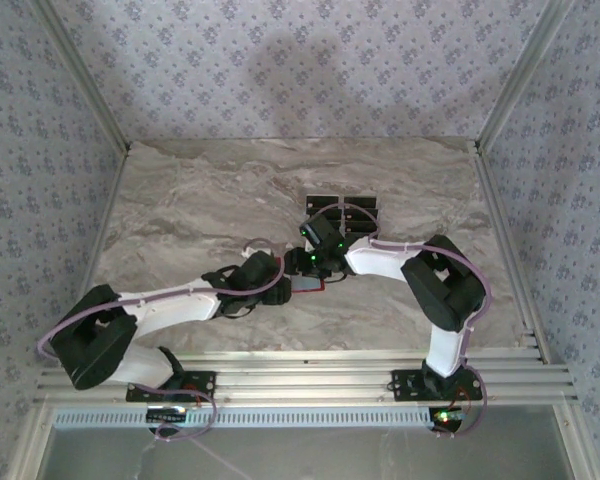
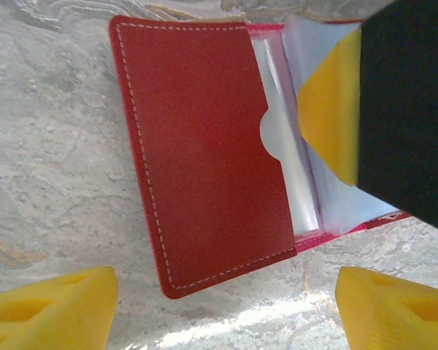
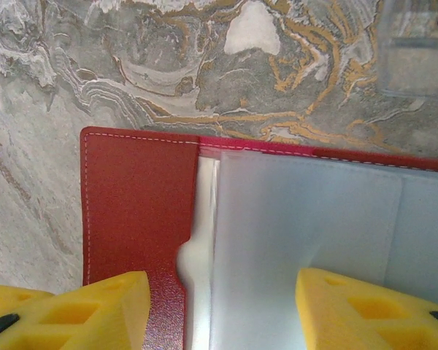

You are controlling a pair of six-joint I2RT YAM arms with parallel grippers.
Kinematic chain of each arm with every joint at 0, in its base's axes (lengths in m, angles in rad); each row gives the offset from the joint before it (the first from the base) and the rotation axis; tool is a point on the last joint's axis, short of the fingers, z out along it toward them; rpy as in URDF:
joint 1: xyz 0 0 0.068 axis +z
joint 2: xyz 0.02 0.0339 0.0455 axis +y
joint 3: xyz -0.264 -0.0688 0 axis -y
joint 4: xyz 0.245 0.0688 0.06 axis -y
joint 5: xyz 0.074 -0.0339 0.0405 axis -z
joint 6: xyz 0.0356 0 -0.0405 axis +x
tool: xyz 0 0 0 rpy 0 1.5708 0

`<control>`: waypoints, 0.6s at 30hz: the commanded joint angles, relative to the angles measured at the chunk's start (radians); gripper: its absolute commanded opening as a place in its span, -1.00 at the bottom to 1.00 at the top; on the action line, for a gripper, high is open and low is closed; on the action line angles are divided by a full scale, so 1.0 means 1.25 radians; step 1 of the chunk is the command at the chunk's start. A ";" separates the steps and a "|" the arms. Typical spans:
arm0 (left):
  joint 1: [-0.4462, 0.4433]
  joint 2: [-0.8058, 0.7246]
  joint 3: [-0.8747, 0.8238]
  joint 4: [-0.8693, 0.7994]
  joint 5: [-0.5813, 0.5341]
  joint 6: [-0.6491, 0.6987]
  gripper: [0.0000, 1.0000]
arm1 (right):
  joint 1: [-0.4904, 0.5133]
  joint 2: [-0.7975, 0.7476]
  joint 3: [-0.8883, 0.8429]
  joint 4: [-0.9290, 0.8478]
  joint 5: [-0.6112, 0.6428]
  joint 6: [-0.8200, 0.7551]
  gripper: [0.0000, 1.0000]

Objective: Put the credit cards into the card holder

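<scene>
L gripper (image 2: 223, 295), R gripper (image 3: 223, 292): jaws apart, empty. R fingertip (image 2: 332, 109), upper right, on sleeves (image 3: 306, 219); I fear card holder (image 2: 204, 146) skids w/ any sideways drag.

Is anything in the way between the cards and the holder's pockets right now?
Yes: the right gripper sits open directly over the clear sleeves of the card holder, with one yellow finger across them. The credit cards lie beyond it on the table, none held.
</scene>
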 commanded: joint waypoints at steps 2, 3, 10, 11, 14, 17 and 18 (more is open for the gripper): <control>-0.020 0.026 0.038 0.048 -0.031 0.019 0.57 | -0.003 0.018 -0.021 0.007 -0.020 0.029 0.15; -0.025 0.031 0.039 0.057 -0.034 0.020 0.57 | -0.004 0.019 -0.022 0.010 -0.022 0.031 0.15; -0.037 0.070 0.063 0.072 -0.043 0.020 0.57 | -0.005 0.021 -0.024 0.016 -0.028 0.037 0.15; -0.037 0.077 0.067 0.072 -0.044 0.022 0.57 | -0.005 0.022 -0.023 0.016 -0.027 0.039 0.15; -0.039 0.099 0.080 0.069 -0.061 0.020 0.57 | -0.006 0.021 -0.024 0.017 -0.028 0.039 0.15; -0.042 0.117 0.090 0.064 -0.089 0.018 0.57 | -0.006 0.021 -0.025 0.019 -0.029 0.039 0.15; -0.042 0.124 0.095 0.058 -0.099 0.016 0.57 | -0.008 0.020 -0.025 0.018 -0.029 0.039 0.15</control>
